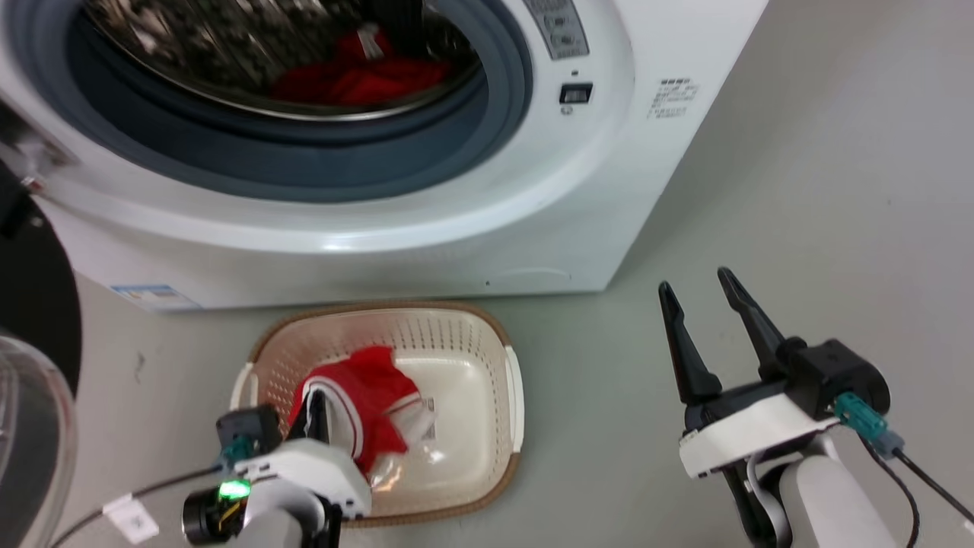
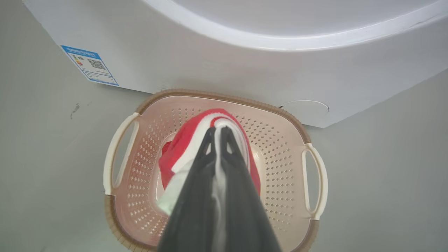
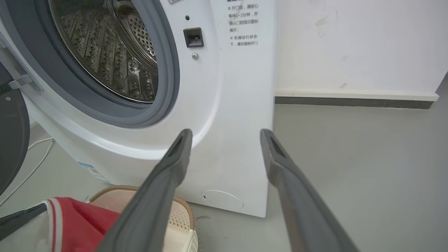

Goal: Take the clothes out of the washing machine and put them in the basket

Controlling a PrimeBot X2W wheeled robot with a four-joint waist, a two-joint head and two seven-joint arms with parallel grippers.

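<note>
The washing machine [image 1: 472, 228] takes up your head view from 10 to 1 o'clock, and its door [image 1: 34, 320] stands open at 9 o'clock. On its front panel, right of the drum opening, a notice [image 3: 241, 24] is printed in Chinese characters, with "1~2" legible among them. A blue label [image 2: 90, 65] with a QR code sits at the machine's lower left corner; its small print is too fine to read. Red clothes [image 1: 358, 80] lie inside the drum at 12 o'clock.

The basket [image 1: 456, 320] stands on the floor at 6 o'clock, just in front of the machine's base. Your right gripper [image 1: 694, 281] is at 4 o'clock above the floor, fingers spread wide and holding nothing. Your left gripper [image 2: 217, 130] is at 7 o'clock over the basket, fingers pinched together on a red-and-white garment [image 1: 380, 396] that drapes down into the basket. A paper label [image 1: 428, 417] on the basket's bottom shows beside the garment; you cannot read its print.
</note>
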